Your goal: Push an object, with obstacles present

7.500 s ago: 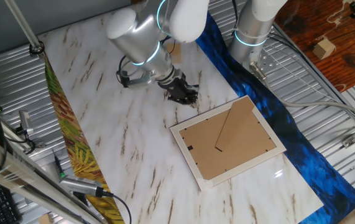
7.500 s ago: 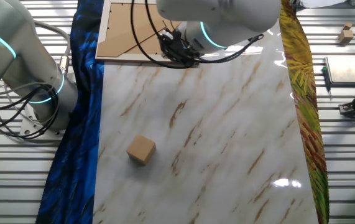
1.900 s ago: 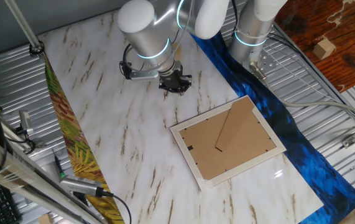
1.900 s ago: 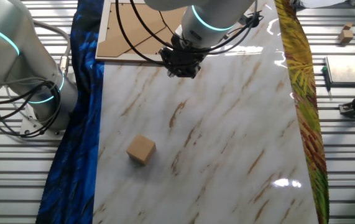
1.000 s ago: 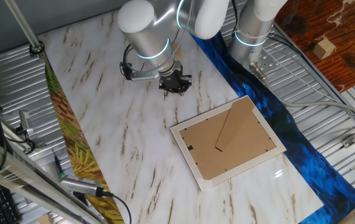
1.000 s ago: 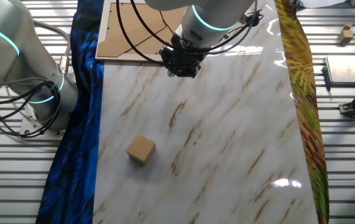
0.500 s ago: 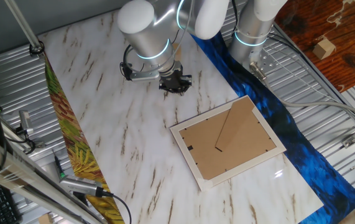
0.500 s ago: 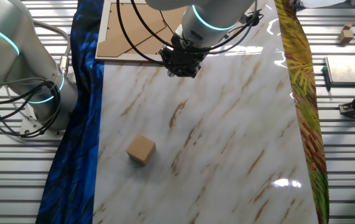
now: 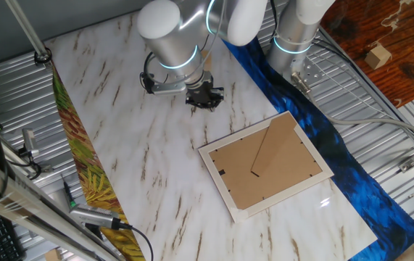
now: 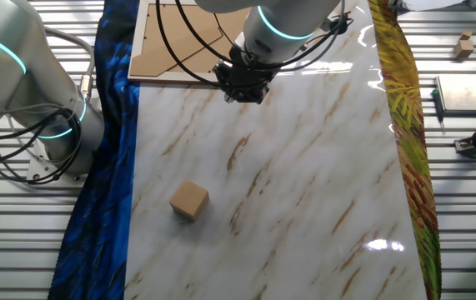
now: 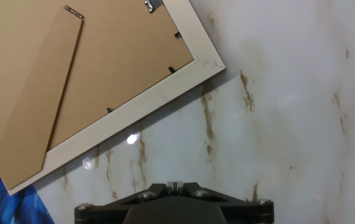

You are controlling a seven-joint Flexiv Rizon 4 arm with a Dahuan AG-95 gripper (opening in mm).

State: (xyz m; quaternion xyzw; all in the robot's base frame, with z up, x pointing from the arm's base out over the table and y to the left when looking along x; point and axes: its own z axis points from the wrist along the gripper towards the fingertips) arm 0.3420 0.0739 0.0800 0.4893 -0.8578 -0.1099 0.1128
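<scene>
A picture frame [image 9: 268, 165] lies face down on the marble table, its brown backing up; it also shows in the other fixed view [image 10: 171, 42] and the hand view [image 11: 90, 68]. My gripper [image 9: 205, 98] hangs low over the marble just off the frame's near corner, not touching it [image 10: 243, 87]. Its fingertips meet with nothing between them [image 11: 175, 185]. A small wooden cube [image 10: 189, 201] stands alone on the marble, well away from the gripper, towards the blue cloth.
A blue cloth [image 10: 112, 167] runs along one side of the table and a leaf-patterned strip [image 10: 404, 100] along the other. A second robot arm [image 10: 21, 83] stands beside the blue cloth. A small wooden block [image 9: 378, 55] lies off the table.
Over several seconds the gripper drew back from the frame's edge, a short way towards the cube. In the last two seconds nothing has moved. Frame and cube kept their places.
</scene>
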